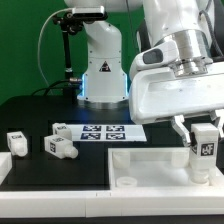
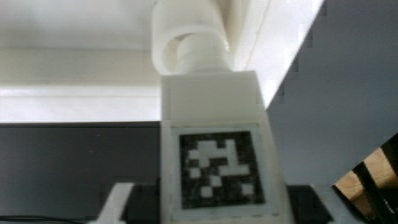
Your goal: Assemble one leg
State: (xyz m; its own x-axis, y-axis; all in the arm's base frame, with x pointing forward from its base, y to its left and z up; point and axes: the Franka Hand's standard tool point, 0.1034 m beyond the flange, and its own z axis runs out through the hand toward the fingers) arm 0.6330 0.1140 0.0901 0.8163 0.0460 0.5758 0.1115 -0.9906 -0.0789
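Step in hand: seating a leg. Your gripper [image 1: 202,134] is clenched on the leg [image 1: 205,150], which you hold upright over the corner of the rimmed tabletop [image 1: 140,166] at the exterior view's right. Next, probably, you align it, lower it and twist. No loose part shows inside the rim; the spare legs [image 1: 60,147] lie well apart.

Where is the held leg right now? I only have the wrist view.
Observer: The gripper holds the leg upright at the exterior view's right end of the panel.
Operator: Seated?
Observer: Its lower end is down at the panel; contact unclear.
Operator: Spares?
Observer: Two loose legs beside the marker board, another further to the exterior view's left.
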